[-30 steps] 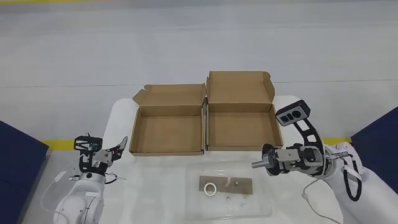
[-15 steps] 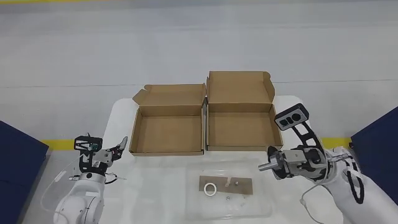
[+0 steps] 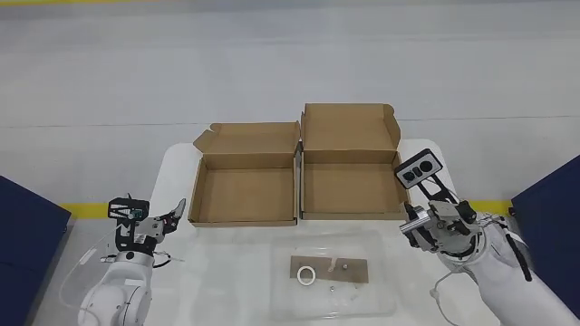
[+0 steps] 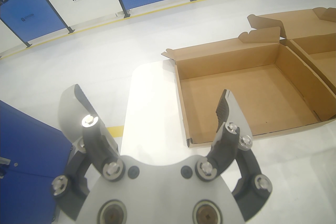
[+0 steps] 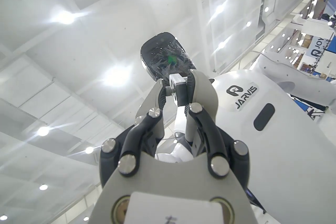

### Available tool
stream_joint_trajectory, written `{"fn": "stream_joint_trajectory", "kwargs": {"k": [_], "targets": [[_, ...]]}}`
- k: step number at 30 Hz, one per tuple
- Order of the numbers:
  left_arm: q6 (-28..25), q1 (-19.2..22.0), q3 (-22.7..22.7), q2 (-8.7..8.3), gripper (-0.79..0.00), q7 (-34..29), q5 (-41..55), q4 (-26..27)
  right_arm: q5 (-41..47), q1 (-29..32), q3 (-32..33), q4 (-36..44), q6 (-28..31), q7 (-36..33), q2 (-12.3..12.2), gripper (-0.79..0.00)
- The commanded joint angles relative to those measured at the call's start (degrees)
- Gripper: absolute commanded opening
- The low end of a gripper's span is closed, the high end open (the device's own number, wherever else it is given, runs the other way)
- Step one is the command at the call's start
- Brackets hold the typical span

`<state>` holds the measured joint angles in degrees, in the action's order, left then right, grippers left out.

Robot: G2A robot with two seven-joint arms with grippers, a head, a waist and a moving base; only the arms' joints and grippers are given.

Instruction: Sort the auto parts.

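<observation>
We see the right gripper (image 5: 175,90) clamped tight on a small metal block (image 5: 179,93). Its fingers (image 5: 202,88) press the part from both sides and point upward, above the table (image 3: 217,263). Our left gripper (image 4: 151,96) is spread wide, with nothing between its fingers (image 4: 231,109). Just ahead of them sits the left cardboard box (image 4: 249,93), with the right cardboard box (image 4: 320,51) side by side beyond it. On the table between the two grippers, a white ring (image 3: 306,276) lies on a cardboard strip (image 3: 353,272).

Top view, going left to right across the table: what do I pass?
In order: left gripper → left cardboard box → right cardboard box → right gripper, shut on a small metal part.
</observation>
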<state>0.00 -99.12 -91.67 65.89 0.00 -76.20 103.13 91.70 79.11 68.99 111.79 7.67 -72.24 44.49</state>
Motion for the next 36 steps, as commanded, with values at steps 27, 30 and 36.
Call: {"fn": "stream_joint_trajectory", "kwargs": {"k": [27,30,36], "targets": [[0.0,0.0,0.0,0.0,0.0,0.0,0.0,0.0,5.2,0.96,1.85,0.85,-3.55,0.74,2.95,-0.785],[0.0,0.0,0.0,0.0,0.0,0.0,0.0,0.0,6.02,1.51,1.77,1.73,-4.15,3.55,3.41,-0.785],[0.0,0.0,0.0,0.0,0.0,0.0,0.0,0.0,8.86,2.34,1.84,1.92,-5.79,6.86,4.43,-0.785]]}}
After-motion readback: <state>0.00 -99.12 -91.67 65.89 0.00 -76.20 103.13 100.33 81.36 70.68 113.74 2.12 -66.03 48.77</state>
